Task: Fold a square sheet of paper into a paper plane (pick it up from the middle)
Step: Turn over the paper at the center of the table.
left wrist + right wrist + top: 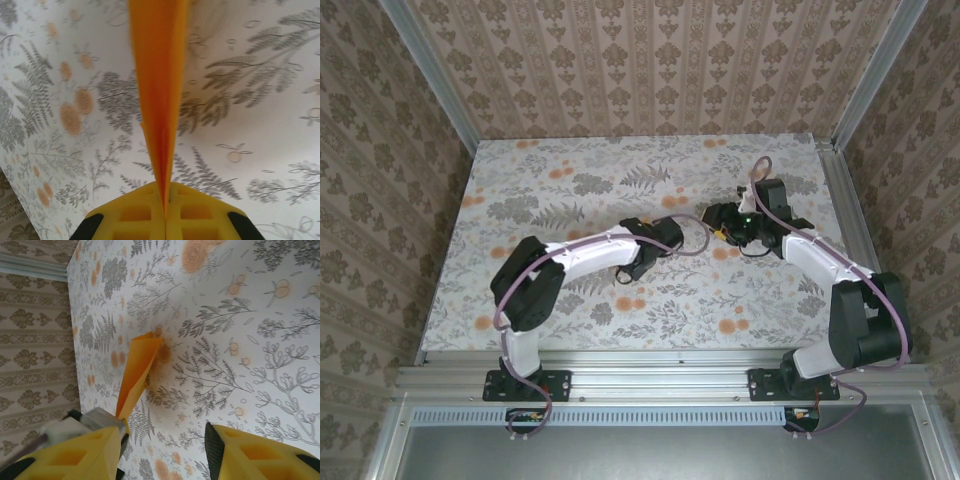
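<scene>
We judge the folding nearly done: the left pincer point(165, 216) clamps the slim paper plane point(159, 100) over the tabletop point(260, 125), the right pincer point(165, 436) gapes released beside it, only finishing left.

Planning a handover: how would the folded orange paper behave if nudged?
Likely light and stiff lengthwise: the paper plane juts straight from the shut left pincer, unsagging. Its thin layers would probably bend or crease under a sideways push.
</scene>
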`<act>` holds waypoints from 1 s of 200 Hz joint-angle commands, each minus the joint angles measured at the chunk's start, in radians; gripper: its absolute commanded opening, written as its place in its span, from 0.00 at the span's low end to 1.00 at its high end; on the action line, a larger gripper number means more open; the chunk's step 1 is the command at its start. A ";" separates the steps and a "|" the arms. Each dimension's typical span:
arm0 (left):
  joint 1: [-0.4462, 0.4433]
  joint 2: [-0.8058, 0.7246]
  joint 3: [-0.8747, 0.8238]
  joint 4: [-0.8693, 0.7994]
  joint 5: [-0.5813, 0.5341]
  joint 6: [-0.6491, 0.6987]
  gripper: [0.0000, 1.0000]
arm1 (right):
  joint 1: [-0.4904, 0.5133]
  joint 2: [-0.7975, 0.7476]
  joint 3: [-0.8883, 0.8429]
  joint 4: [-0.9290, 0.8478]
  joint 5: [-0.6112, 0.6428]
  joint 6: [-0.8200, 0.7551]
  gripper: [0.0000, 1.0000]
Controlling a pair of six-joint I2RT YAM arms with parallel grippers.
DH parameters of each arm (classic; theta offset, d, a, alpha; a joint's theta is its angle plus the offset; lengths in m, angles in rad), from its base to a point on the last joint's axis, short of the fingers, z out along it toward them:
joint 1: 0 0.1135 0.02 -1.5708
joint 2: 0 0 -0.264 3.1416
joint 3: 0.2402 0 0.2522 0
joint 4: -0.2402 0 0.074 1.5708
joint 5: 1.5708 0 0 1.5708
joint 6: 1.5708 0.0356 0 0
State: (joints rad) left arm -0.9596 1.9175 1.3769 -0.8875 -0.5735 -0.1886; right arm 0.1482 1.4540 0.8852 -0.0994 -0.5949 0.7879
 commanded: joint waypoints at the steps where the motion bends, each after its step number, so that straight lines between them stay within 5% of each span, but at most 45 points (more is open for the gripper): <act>1: -0.034 0.036 0.040 -0.004 -0.013 0.015 0.10 | -0.020 -0.038 -0.024 -0.025 -0.009 -0.020 0.52; 84: -0.058 -0.021 -0.018 0.135 0.347 -0.001 0.35 | -0.047 -0.042 -0.075 -0.023 -0.063 -0.030 0.51; 132: 0.035 -0.211 -0.107 0.235 0.689 -0.060 0.51 | -0.033 -0.037 -0.133 0.009 -0.081 -0.017 0.45; 200: 0.196 -0.376 -0.172 0.274 0.905 -0.129 0.58 | 0.125 -0.025 -0.152 0.108 -0.032 0.082 0.34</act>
State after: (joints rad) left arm -0.8234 1.5875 1.2453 -0.6155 0.2295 -0.2760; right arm 0.2111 1.4284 0.7437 -0.0582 -0.6418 0.8154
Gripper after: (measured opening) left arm 0.583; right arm 0.370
